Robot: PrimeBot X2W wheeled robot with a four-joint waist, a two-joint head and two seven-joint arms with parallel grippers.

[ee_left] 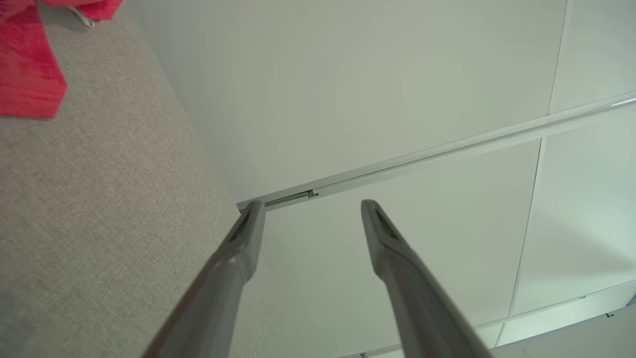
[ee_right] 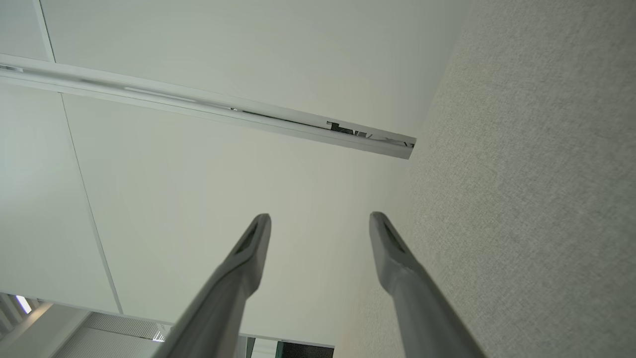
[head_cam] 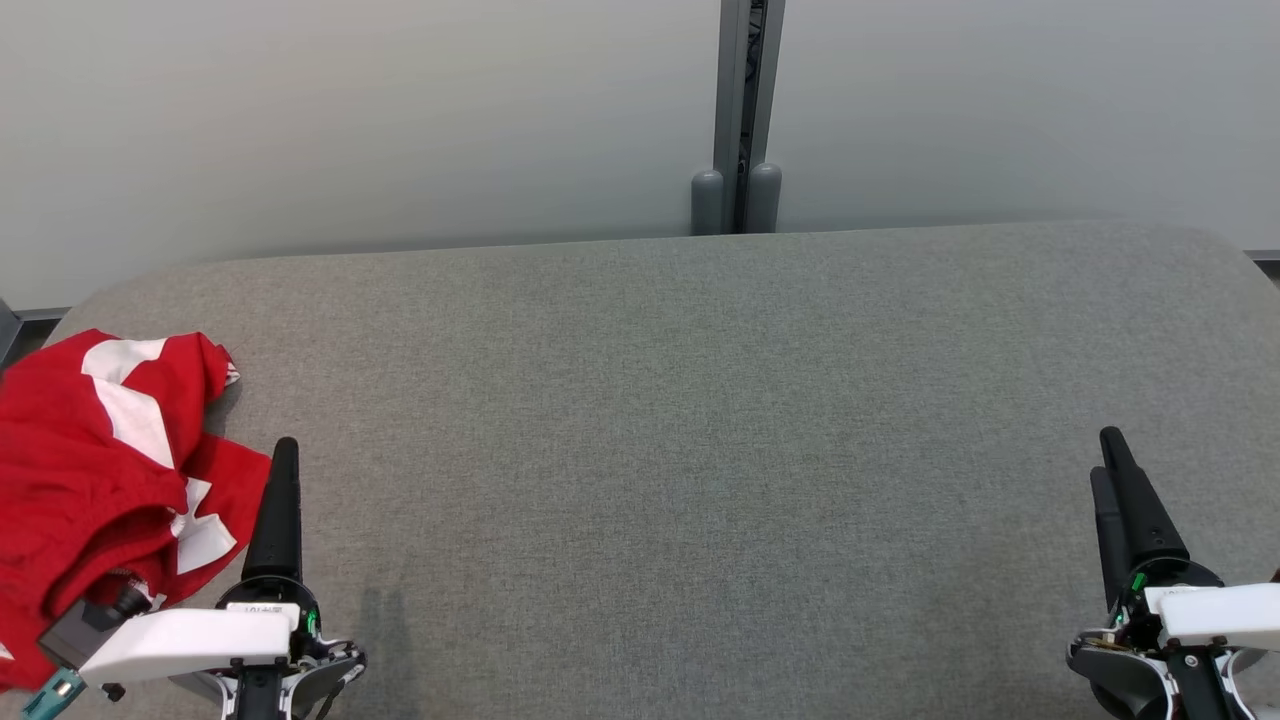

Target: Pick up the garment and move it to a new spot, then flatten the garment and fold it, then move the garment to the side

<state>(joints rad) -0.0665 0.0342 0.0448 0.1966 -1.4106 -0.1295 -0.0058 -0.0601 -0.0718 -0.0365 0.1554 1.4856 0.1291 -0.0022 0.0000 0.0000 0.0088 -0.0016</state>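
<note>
Red/white garment lies crumpled just left of L claw, on grey table. L claw fingers spread apart, empty, no cloth btwn them. R claw well right of garment, fingers also spread, holding nothing.

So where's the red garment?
In the head view the red garment lies crumpled at the left end of the grey table, beside the left claw.
</note>
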